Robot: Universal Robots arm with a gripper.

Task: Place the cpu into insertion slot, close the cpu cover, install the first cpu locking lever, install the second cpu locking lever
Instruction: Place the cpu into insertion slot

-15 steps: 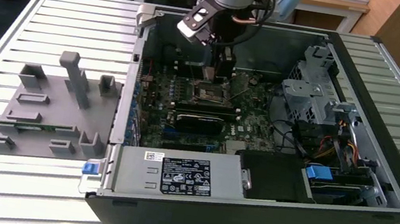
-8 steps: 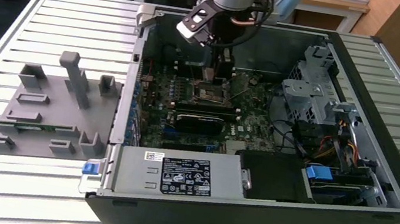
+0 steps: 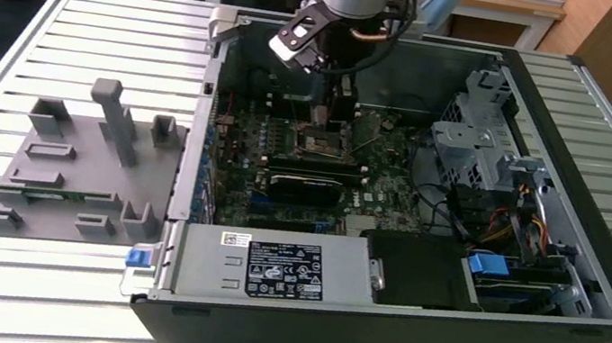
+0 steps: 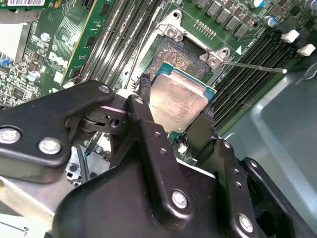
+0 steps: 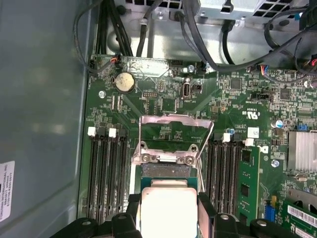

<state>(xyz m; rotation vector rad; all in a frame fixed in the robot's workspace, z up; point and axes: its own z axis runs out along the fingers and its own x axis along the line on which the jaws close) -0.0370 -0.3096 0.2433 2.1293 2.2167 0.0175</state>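
The cpu point(image 4: 179, 98) point(image 5: 168, 212), a square chip with a dull silver top, sits between my gripper's point(image 4: 176, 99) point(image 5: 168, 204) two black fingers point(image 4: 143, 84), which are shut on its edges. It hangs over the near part of the insertion slot point(image 4: 171, 53) point(image 5: 166, 171), a dark square recess on the green board. I cannot tell if chip and slot touch. The cpu cover point(image 5: 172, 118), a thin silver frame, stands swung open beyond the slot. A thin locking lever point(image 4: 253, 66) sticks out beside it. In the exterior view my gripper point(image 3: 326, 127) reaches down into the open computer case point(image 3: 588, 232).
Long black memory slots point(image 5: 106, 173) point(image 5: 225, 173) flank the socket on both sides. Cables point(image 5: 208, 44) and the case wall point(image 5: 44, 99) lie close by. A drive cage point(image 3: 479, 152) and power supply point(image 3: 267, 266) fill the case. A grey fixture point(image 3: 77, 165) rests at the exterior view's left.
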